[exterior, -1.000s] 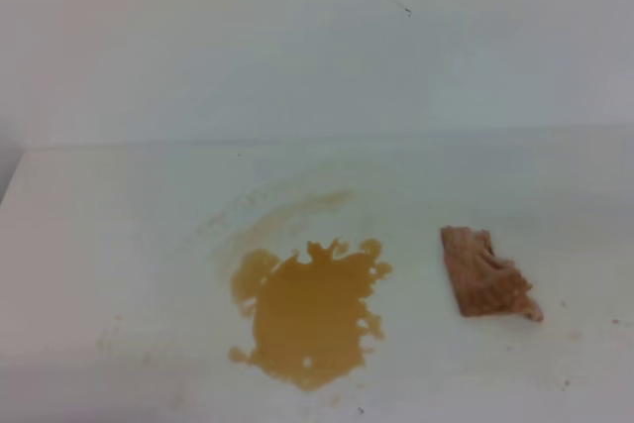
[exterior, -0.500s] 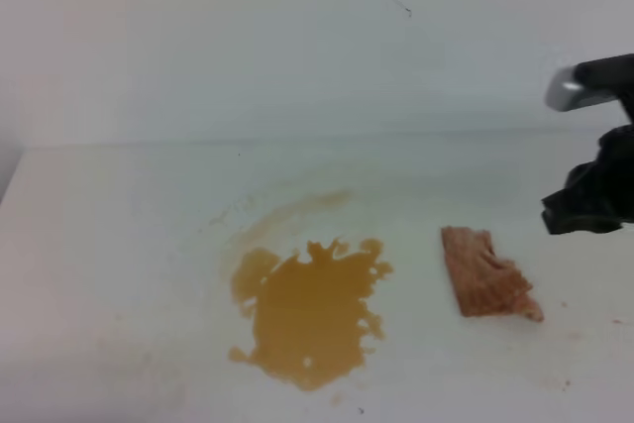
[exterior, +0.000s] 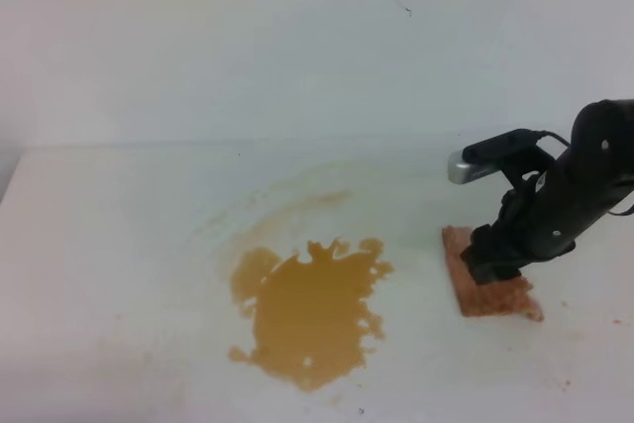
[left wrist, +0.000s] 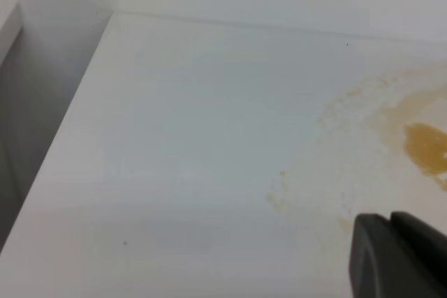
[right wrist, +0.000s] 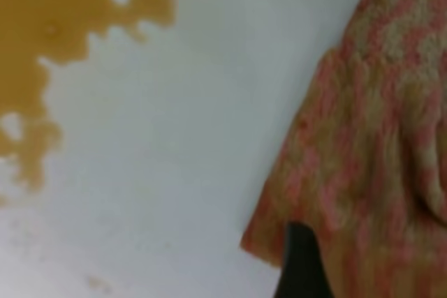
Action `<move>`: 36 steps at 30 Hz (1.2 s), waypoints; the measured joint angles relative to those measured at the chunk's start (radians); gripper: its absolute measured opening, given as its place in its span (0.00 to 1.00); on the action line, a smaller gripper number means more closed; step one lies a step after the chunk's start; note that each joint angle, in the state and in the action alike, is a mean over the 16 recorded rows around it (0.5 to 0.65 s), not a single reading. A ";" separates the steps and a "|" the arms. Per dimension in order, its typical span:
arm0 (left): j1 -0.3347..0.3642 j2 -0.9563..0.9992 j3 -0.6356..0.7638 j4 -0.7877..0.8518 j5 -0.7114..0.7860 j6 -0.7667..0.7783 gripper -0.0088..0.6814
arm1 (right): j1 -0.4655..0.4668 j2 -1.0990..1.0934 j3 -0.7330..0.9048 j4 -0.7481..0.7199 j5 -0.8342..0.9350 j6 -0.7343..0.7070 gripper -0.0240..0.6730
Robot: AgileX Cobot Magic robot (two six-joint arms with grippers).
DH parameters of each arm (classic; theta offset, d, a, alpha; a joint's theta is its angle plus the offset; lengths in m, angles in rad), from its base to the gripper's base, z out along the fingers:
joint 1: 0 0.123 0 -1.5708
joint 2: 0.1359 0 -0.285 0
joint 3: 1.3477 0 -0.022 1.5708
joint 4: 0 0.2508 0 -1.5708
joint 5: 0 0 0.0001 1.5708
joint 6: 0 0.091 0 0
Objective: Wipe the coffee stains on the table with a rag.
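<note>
White table (exterior: 119,245), coffee stains (exterior: 309,312), rag (exterior: 495,296)

Bright, even, washed-out light; all views soft and blurred

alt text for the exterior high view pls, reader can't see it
A black robot arm's right gripper is down on a pinkish-brown rag at the right of a white table. A large amber coffee stain with ragged edges sits apart to the rag's left, fainter tan smears behind it.
</note>
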 joint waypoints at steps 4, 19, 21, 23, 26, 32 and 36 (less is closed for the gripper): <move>0.000 0.000 0.000 0.000 0.000 0.000 0.01 | 0.006 0.054 0.000 -0.023 -0.029 0.021 0.55; 0.000 0.000 0.000 0.000 0.000 0.000 0.01 | 0.038 0.103 -0.084 0.032 0.044 -0.075 0.04; 0.000 0.000 0.000 0.000 0.000 0.000 0.01 | 0.058 0.100 -0.115 0.049 0.075 -0.103 0.04; 0.000 0.000 0.000 0.000 0.000 0.000 0.01 | 0.086 0.097 -0.148 0.065 0.107 -0.134 0.04; 0.000 0.000 0.000 0.000 0.000 0.000 0.01 | 0.144 0.093 -0.193 0.088 0.145 -0.181 0.04; 0.000 0.000 0.000 0.000 0.000 0.000 0.01 | 0.292 0.109 -0.256 0.140 0.171 -0.264 0.04; 0.000 0.000 0.000 0.000 0.000 0.000 0.01 | 0.383 0.147 -0.286 0.164 0.165 -0.297 0.03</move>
